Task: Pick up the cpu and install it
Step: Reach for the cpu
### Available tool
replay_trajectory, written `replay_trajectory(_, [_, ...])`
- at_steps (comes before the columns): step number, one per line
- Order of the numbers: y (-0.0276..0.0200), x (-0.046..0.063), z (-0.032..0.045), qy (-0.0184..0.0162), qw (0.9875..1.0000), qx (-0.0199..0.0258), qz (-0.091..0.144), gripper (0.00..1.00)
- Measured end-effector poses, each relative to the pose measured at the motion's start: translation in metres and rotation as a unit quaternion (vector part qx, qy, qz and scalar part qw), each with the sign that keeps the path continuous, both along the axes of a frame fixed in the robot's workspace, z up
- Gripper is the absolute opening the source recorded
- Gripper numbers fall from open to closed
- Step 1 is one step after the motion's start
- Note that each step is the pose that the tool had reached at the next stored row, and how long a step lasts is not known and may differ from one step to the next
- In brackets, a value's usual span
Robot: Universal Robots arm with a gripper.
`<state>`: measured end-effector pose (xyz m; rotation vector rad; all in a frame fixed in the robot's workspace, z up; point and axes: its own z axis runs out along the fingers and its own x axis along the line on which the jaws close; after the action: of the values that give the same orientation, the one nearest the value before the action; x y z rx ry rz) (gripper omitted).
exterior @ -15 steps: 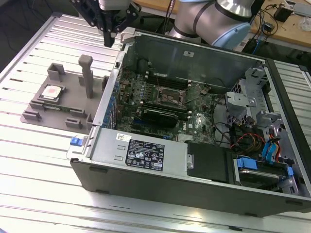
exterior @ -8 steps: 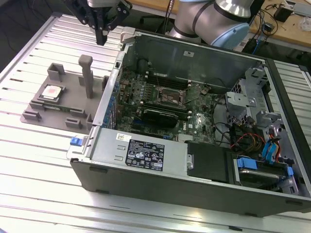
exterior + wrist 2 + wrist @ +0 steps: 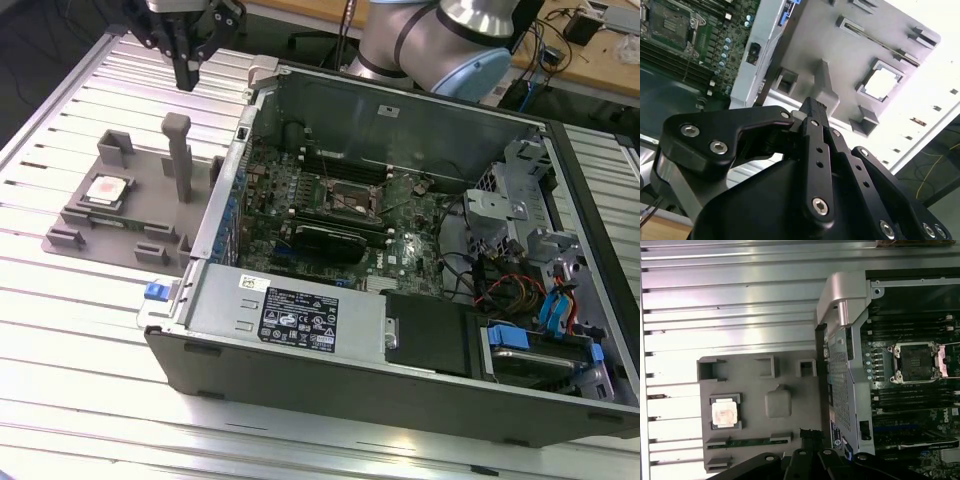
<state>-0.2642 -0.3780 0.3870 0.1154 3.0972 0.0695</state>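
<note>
The cpu lies flat in a square recess of a grey fixture plate on the exterior view's left, shiny top up. It also shows in both wrist views, as the cpu and the cpu. My gripper hangs high above the plate's far edge, well apart from the chip, shut with nothing in it. Its black fingers sit together, and their tips show over the plate. The motherboard socket lies open inside the case, and both wrist views catch the socket.
An open computer case fills the middle and the exterior view's right, its metal wall rising beside the fixture. A tall grey post stands on the plate between the cpu and the case. A memory stick rests in a slot.
</note>
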Motion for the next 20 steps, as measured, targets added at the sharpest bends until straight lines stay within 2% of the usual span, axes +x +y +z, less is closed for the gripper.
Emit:
replay_trajectory(6, [0.0000, -0.012, -0.0097, 0.0000, 1.0000, 0.0000, 0.000, 0.11])
replay_trajectory(13, [0.0000, -0.028, -0.0133, 0.0000, 1.0000, 0.0000, 0.000, 0.11])
replay_trajectory(16, [0.0000, -0.039, -0.0175, -0.0002, 1.0000, 0.0000, 0.000, 0.11])
replay_trajectory(19, [0.0000, -0.056, -0.0246, -0.0002, 1.0000, 0.0000, 0.000, 0.11])
replay_trajectory(20, [0.0000, -0.058, -0.0255, -0.0003, 1.0000, 0.0000, 0.000, 0.11])
